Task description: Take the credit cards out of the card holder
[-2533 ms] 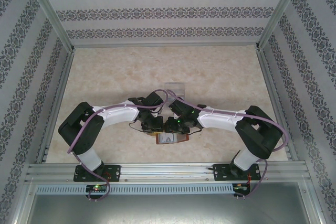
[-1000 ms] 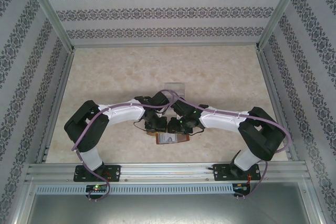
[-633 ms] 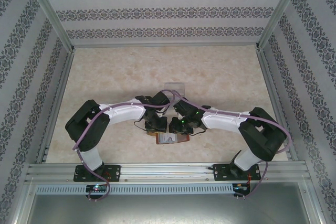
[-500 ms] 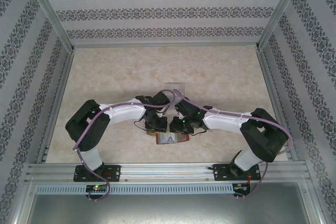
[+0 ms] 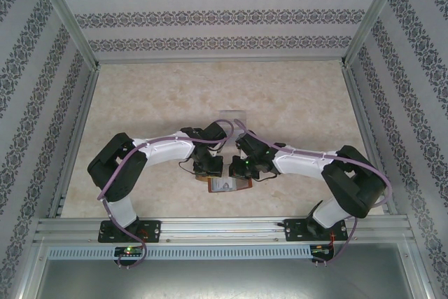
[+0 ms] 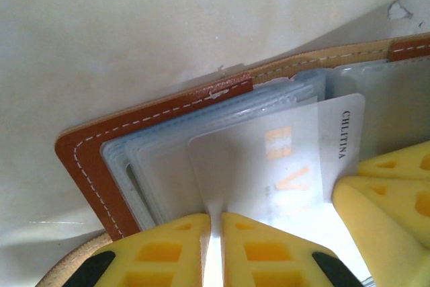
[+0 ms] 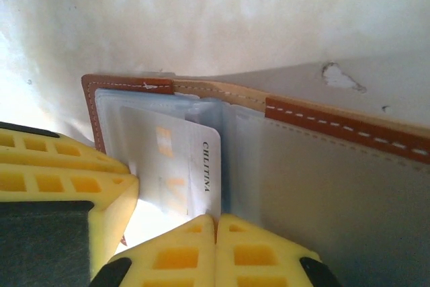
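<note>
Two arms meet over the card holder [image 5: 231,185], which lies open on the surface [image 5: 154,103] near their bases. From the left wrist, the left gripper [image 6: 213,223] is clamped on the holder's clear sleeve, pinning it. From the right wrist, the right gripper [image 7: 216,228] looks closed on a credit card [image 7: 178,162] printed "CHLITINA", partly sleeved. I judge the next move is a straight pull to clear the sleeve.
</note>
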Controlling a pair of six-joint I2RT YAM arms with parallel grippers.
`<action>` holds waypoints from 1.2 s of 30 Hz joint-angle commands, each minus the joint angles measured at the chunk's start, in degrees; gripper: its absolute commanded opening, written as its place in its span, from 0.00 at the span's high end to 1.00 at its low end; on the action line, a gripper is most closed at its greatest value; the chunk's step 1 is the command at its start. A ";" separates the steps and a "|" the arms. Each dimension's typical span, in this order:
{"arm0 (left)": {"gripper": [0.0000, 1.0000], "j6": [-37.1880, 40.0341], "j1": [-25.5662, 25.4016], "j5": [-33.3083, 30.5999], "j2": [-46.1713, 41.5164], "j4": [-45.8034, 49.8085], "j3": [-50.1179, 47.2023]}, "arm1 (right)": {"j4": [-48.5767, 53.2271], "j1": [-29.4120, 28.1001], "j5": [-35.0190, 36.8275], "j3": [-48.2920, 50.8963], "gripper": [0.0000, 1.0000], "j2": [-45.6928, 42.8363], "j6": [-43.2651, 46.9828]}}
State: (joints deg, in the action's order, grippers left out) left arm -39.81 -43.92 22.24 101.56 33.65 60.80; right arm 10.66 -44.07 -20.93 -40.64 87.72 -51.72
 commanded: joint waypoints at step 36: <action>0.84 1.25 -0.81 -2.94 3.15 3.35 -0.92 | 18.66 1.78 10.68 -5.22 0.96 -5.61 8.54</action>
State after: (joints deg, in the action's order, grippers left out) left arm -39.62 -43.92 22.22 101.75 33.71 61.01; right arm 26.61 -42.13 -12.71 -44.58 82.30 -44.34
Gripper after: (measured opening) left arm 0.161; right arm 0.067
